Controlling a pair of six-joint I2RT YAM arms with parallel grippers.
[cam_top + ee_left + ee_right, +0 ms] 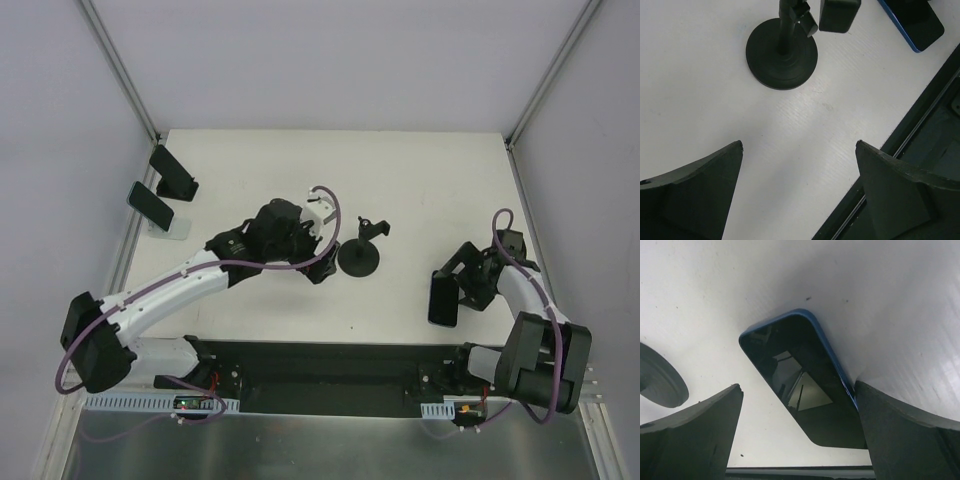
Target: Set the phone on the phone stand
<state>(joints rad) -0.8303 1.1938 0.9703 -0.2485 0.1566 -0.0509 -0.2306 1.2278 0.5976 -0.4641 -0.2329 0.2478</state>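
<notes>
The phone (442, 300), dark screen in a blue case, lies flat on the white table at the right front. In the right wrist view the phone (805, 375) lies between my open fingers, and the right finger (900, 435) touches its blue edge. My right gripper (458, 284) sits low over it. The black phone stand (359, 257), a round base with a post and a small clamp (375, 228), stands mid-table. My left gripper (322, 263) is open and empty just left of the stand's base (782, 59).
Two other dark phones rest on stands at the far left, one on a black stand (172, 172) and one on a clear stand (152, 208). A black strip (330, 365) runs along the table's near edge. Grey walls enclose the table.
</notes>
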